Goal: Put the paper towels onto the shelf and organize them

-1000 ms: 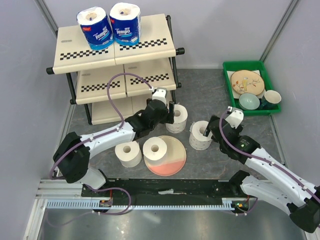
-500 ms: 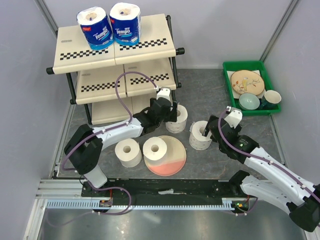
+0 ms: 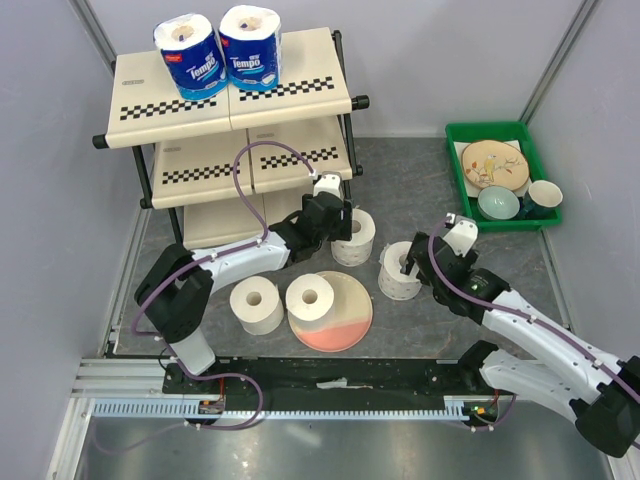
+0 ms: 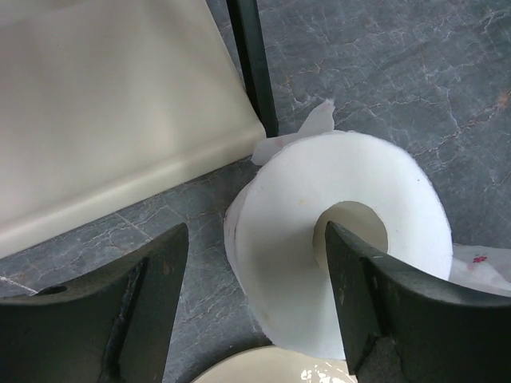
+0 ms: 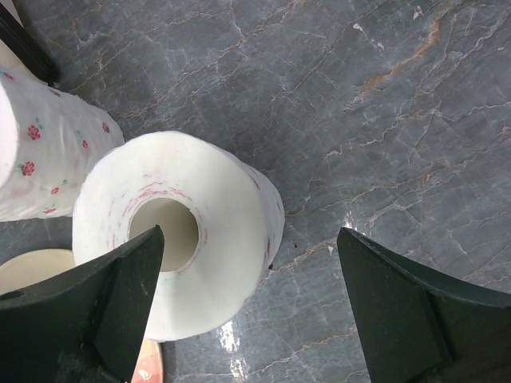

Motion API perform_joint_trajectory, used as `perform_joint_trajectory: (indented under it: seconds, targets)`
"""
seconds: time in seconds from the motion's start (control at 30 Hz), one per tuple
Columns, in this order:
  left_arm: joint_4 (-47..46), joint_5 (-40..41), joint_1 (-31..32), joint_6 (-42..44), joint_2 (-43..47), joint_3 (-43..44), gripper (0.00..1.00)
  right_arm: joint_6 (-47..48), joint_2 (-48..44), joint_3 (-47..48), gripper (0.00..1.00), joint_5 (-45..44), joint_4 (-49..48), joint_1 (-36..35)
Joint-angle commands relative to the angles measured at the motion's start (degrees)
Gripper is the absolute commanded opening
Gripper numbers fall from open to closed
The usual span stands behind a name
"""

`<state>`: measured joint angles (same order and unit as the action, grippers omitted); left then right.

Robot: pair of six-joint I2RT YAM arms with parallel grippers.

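Grey marbled tabletop (image 3: pixel 420 190) underlies everything. One bare white roll (image 4: pixel 279 223), soft and hollow-cored with a loose torn flap, stands on end just beside the shelf's (image 3: pixel 300 60) black tube leg. The left gripper (image 4: pixel 255 231) hangs over it, fingers spread. The right gripper (image 5: pixel 249 233), wide apart, hangs over a second roll (image 5: pixel 223 199) with faint pink print. Two glossy blue-wrapped rolls (image 3: pixel 192 57) (image 3: pixel 250 47) stand on the cream top tier.

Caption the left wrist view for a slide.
Left hand open above an unwrapped toilet paper roll standing on the grey floor beside the shelf.
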<state>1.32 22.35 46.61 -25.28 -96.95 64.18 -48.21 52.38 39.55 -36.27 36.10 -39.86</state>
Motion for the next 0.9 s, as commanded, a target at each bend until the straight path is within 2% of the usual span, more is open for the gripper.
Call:
perform_joint_trajectory:
  seconds: [0.0, 0.2, 0.57, 0.87]
  targets:
    - [-1.7, 0.1, 0.0, -1.8, -0.4, 1.6, 0.73, -0.6, 0.6, -0.7, 0.98, 0.2, -1.9, 0.2]
    - [-1.8, -1.0, -0.1, -2.1, -0.3, 0.6, 0.69, -0.8, 1.1, -1.1, 0.96, 0.3, -2.0, 0.3]
    - [-2.3, -2.6, 0.0, -2.0, -2.4, 0.9, 0.69, -1.1, 2.2, -3.0, 0.94, 0.5, -3.1, 1.5]
    - [-2.1, -4.0, 0.0, -1.6, -4.0, 1.7, 0.66, -0.9, 2.3, -4.0, 0.86, 2.2, -4.4, 2.9]
